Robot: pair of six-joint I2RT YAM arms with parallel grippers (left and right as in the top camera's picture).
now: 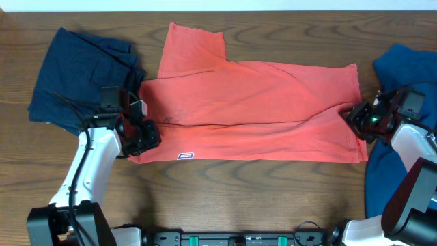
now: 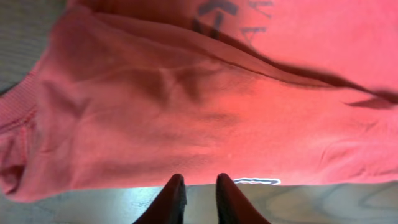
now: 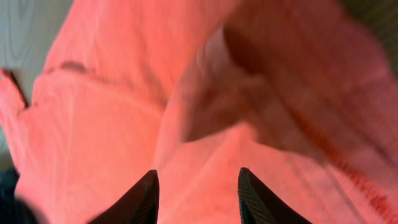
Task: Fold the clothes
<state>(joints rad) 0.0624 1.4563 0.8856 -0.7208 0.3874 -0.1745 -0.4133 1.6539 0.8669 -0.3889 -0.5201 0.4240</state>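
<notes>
1. coral-red t-shirt (image 1: 252,109): spread lengthwise across the middle of the table (image 1: 239,198). near long side turned over onto the body, one sleeve (image 1: 194,48) sticking out on the far side. judged partly folded.
2. left gripper (image 1: 140,137): positioned at the shirt's left end, by the near corner and close to the small white label (image 1: 185,156). in the wrist view, fingers only narrowly parted, nothing between them, tips over bare wood just off the cloth edge.
3. right gripper (image 1: 355,117): positioned at the shirt's right end, over the hem. in the wrist view, fingers spread apart with red cloth below; no pinch visible.
4. opposite-end stations: probably chosen to keep the cloth straight along its length for the next fold.
5. dark navy garment (image 1: 82,78) at far left, blue garment (image 1: 403,68) at far right beneath the right arm: kept off to the sides, presumably awaiting a turn.
6. caution: tuck the loose sleeve before any crosswise fold, otherwise likely to bunch.
</notes>
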